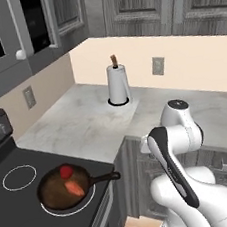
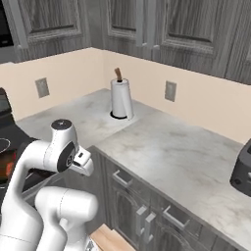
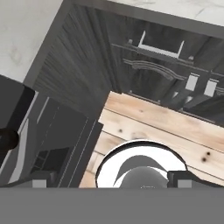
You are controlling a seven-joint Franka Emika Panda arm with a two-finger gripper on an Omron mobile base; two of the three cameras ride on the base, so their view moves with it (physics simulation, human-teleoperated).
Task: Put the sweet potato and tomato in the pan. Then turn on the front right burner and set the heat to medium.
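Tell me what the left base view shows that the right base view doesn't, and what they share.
Left base view alone: a full view of the pan sitting on the front right burner, with the tomato and the sweet potato inside it. Right base view alone: a dark appliance at the counter's far right. Both share the paper towel roll, the marble counter and the wall outlets.
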